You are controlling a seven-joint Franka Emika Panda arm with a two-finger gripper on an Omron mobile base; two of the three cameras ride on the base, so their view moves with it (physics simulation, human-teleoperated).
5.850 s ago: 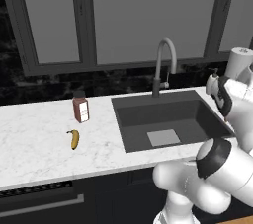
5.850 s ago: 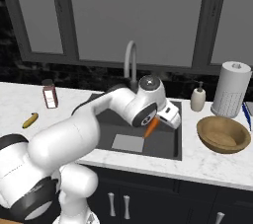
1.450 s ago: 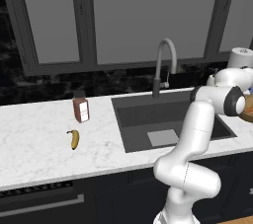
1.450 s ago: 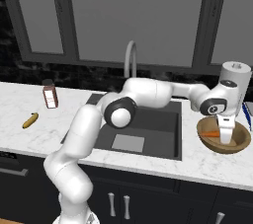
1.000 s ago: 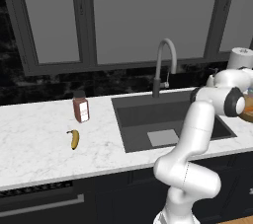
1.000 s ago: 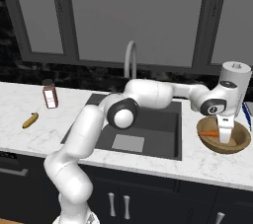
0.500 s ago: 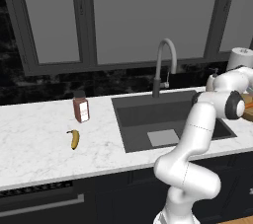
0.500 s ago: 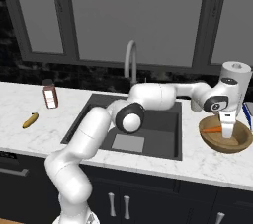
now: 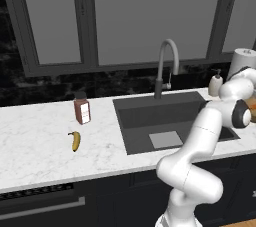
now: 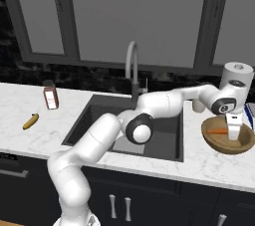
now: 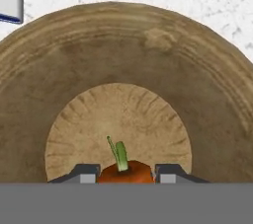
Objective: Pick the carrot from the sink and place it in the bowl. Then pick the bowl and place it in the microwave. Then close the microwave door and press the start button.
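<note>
The small orange carrot (image 11: 124,171) with its green stub sat between the jaws over the floor of the wide tan-brown wooden bowl (image 11: 207,99); whether they gripped it was unclear.

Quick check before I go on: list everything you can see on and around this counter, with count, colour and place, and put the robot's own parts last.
carrot: 1, orange with a green stem, inside the bowl, between the finger tips in the hand view.
bowl: 1, tan-brown wood, on the counter right of the sink.
sink: 1, dark grey, set in the counter; a light grey patch on its floor.
faucet: 1, grey gooseneck, behind the sink.
banana: 1, yellow, on the counter left of the sink.
small bottle: 1, brown with a white label, behind the banana.
soap dispenser: 1, pale, at the sink's far right corner.
paper towel roll: 1, white, behind the bowl.
counter: 1, white marble.
gripper: 1, white, reaching into the bowl.
</note>
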